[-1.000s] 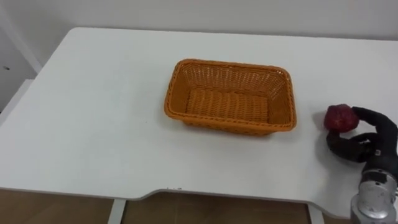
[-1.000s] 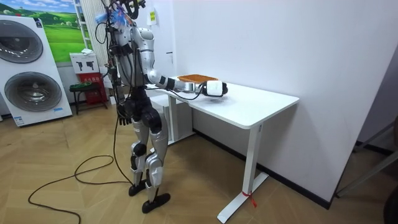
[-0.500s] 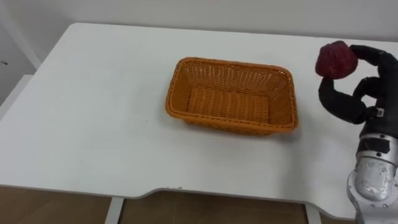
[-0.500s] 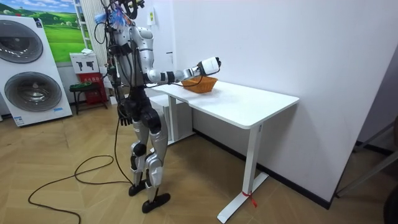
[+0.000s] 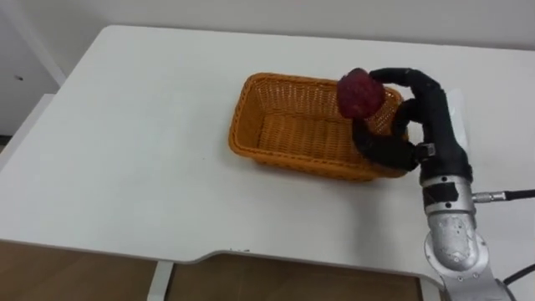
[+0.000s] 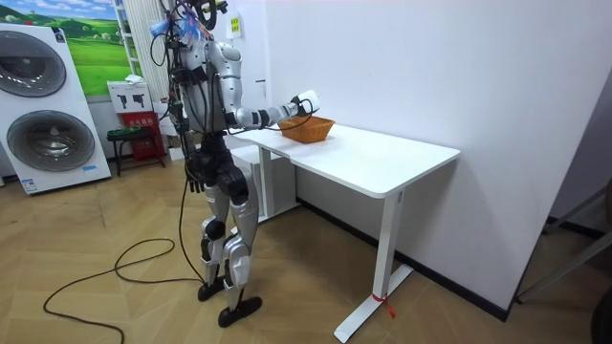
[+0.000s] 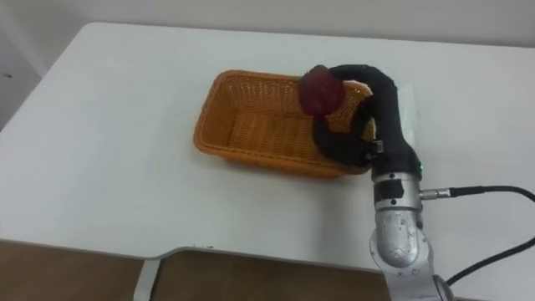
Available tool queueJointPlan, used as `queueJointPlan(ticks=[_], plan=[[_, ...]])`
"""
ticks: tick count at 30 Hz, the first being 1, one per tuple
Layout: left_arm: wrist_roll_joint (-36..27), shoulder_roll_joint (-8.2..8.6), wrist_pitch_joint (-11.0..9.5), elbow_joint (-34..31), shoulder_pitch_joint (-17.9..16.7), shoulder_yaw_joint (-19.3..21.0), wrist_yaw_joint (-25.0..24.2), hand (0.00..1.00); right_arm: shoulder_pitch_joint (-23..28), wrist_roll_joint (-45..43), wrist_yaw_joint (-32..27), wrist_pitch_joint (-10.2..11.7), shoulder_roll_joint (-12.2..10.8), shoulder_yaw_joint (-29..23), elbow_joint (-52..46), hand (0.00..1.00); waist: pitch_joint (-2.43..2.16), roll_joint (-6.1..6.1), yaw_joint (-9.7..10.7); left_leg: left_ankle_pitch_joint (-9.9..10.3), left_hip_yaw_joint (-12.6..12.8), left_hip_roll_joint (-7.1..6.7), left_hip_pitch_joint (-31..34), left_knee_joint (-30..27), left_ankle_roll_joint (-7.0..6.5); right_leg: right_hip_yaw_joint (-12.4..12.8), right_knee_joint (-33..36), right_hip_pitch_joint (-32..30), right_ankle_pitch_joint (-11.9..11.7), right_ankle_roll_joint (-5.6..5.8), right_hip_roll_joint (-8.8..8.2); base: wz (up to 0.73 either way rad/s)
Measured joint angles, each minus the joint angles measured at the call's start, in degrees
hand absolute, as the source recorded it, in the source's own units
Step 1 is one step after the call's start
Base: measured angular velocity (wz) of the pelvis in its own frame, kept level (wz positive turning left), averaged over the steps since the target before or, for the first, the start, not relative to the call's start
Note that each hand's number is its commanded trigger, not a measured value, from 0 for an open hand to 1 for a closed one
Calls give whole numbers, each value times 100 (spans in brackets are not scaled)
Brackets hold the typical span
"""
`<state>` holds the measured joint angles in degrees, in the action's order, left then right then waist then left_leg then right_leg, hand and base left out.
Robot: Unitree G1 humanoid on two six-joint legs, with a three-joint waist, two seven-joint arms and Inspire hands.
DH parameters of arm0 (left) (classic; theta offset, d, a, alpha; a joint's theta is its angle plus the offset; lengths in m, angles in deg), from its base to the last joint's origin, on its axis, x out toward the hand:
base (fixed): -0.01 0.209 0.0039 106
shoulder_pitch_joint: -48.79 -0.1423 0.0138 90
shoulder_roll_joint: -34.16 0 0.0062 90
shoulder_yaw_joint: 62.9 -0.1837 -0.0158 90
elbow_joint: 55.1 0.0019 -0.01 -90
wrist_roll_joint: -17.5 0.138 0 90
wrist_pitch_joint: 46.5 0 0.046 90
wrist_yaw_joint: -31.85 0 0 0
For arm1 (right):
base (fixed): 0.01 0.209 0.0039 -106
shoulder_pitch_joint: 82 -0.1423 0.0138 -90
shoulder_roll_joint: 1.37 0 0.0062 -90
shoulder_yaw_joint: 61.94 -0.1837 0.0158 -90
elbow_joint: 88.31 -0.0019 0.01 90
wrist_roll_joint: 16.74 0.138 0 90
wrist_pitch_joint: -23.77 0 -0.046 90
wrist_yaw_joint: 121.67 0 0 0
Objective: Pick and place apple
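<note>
Red apple [image 5: 360, 92] gripped in curled right robot hand [image 5: 420, 117] above orange wicker basket [image 5: 288, 160] on table [image 5: 125, 150], likely positioned for dropping it in.

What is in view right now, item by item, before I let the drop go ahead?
apple: one, dark red, held over the basket's right half
basket: one, orange wicker, on the table
table: one, white, in front of the robot
round-door machines: two, white, at the room view's left
stool: one, dark seat, beside the machines
right robot hand: one, black, fingers curled round the apple
left robot hand: one, dark, hanging by the robot's hip
</note>
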<state>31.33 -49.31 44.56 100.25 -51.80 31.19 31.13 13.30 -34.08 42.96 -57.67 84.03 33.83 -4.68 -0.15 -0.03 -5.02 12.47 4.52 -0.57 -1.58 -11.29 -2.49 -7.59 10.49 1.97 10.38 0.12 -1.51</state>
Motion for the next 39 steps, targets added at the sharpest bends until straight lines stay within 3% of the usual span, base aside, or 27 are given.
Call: queueJointPlan(ticks=[6, 19, 22, 28, 31, 33, 39], plan=[[-98, -1, 2, 1, 12, -9, -7, 0, -4, 6, 121, 0, 1, 101, -112, 0, 22, 27, 2, 0, -4, 3, 19, -2, 0, -31, -10, -2, -1, 1, -5, 0], [-190, -4, -8, 141, 16, -21, 13, 0, -4, -147, 222, -3, 1, -68, -113, 0, 16, 34, 80, 0, -50, -10, 7, 1, -1, -40, 8, 15, -1, 1, -5, 0], [-184, -15, 0, 224, -41, 53, 15, 0, -40, -273, 62, -1, 11, -535, -112, 0, 8, 74, 163, -2, -70, -11, 7, -5, -4, -46, 6, 19, -1, 1, -8, 3], [-190, -42, -25, 161, -248, 416, 97, 0, -69, -281, -1039, 19, 232, -1694, -109, 0, 10, 131, 342, -3, -19, -15, 1, -4, -5, -40, 9, 17, -2, 3, -5, -2], [-185, -52, -130, 145, -385, 630, 172, 0, -86, -12, -1892, 223, 285, -2468, 64, 0, -5, 181, 486, -4, -15, -15, 1, -8, -4, -55, 0, 24, -2, 3, 0, 0], [-187, -59, -139, 148, -451, 855, 192, 0, -88, 627, -2462, 390, 389, -3029, 479, 0, -16, 213, 588, -3, -10, -12, 5, -12, -3, -54, 2, 25, -2, 3, -1, 0], [-185, -72, -125, -34, -713, 962, 363, 0, -70, 2820, -3538, 346, 497, -4065, 1704, 0, -20, 201, 930, 2, -10, -13, 74, -3, -4, -38, 14, -6, -1, 3, -2, -1]])
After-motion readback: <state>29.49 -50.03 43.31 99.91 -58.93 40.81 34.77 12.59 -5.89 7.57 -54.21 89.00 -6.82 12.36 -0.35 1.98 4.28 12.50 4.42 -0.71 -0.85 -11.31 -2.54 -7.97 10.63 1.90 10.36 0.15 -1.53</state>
